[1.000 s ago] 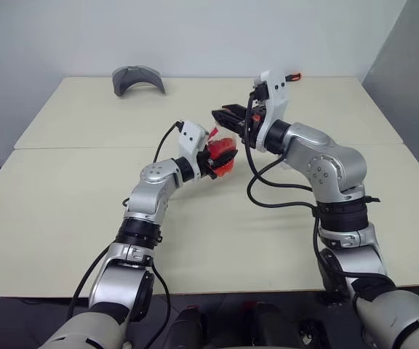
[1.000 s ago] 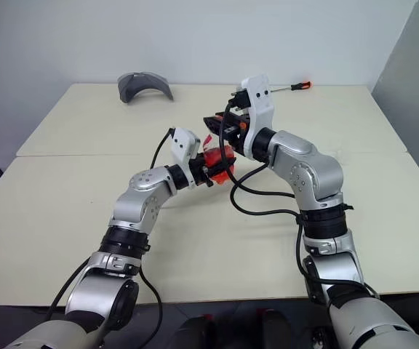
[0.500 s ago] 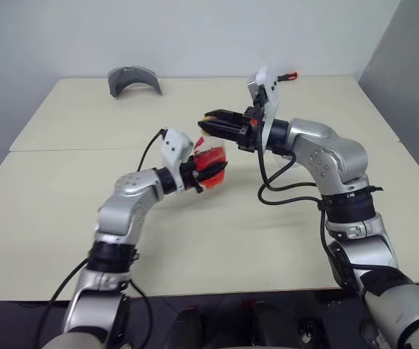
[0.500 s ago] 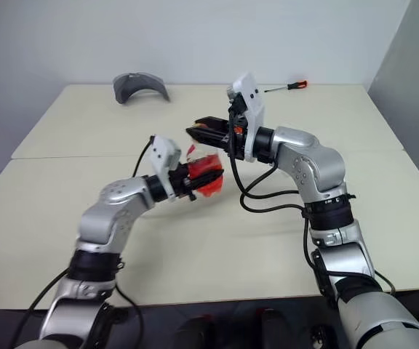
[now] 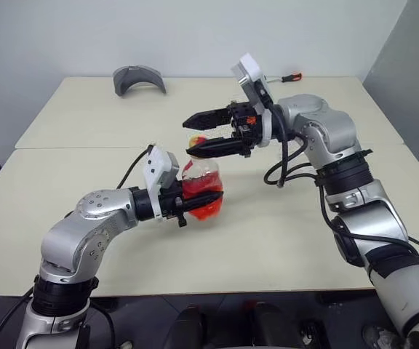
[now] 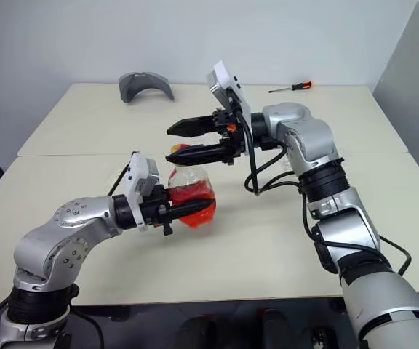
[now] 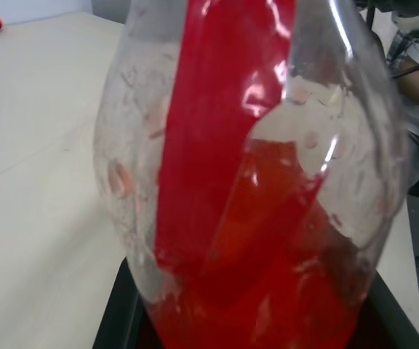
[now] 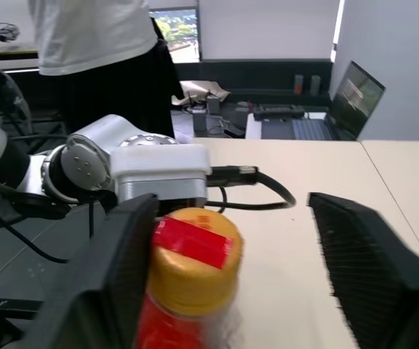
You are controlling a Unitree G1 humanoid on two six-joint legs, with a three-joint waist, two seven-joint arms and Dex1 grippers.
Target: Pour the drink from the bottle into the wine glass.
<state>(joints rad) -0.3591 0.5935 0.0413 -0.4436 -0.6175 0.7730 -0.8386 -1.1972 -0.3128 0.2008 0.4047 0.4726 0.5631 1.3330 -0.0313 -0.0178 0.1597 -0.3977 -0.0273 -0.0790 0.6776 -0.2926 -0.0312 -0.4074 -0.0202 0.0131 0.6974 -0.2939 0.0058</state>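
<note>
1. The bottle (image 6: pixel 190 193) is held upright above the counter (image 6: pixel 268 233) by the left gripper (image 6: pixel 177 211), whose fingers are clamped on its lower body.
2. The drink (image 7: pixel 268 240) (a translucent red-pink liquid) is seen filling the lower part of the bottle, with the clear plastic above it empty.
3. A red label strip (image 7: pixel 217 109) is seen running down the bottle's side in the left wrist view, where the bottle sits right against the camera.
4. The yellow-and-red cap (image 8: pixel 193 254) is still screwed onto the neck.
5. The right gripper (image 6: pixel 184 142) is held level and pointed towards the robot's left, with its fingers spread wide apart.
6. The cap is placed between those two black fingers (image 8: pixel 362 254); in the right wrist view one finger lies just beside it and the other stands well clear, and contact cannot be confirmed.
7. A grey curved object (image 5: pixel 138 78) lies at the far left of the counter, well apart from both arms.
8. A screwdriver (image 6: pixel 291 87) with an orange-and-black handle lies near the far edge on the right.
9. A person (image 8: pixel 97 65) in a white top and dark skirt is seen standing beyond the counter in the right wrist view.
</note>
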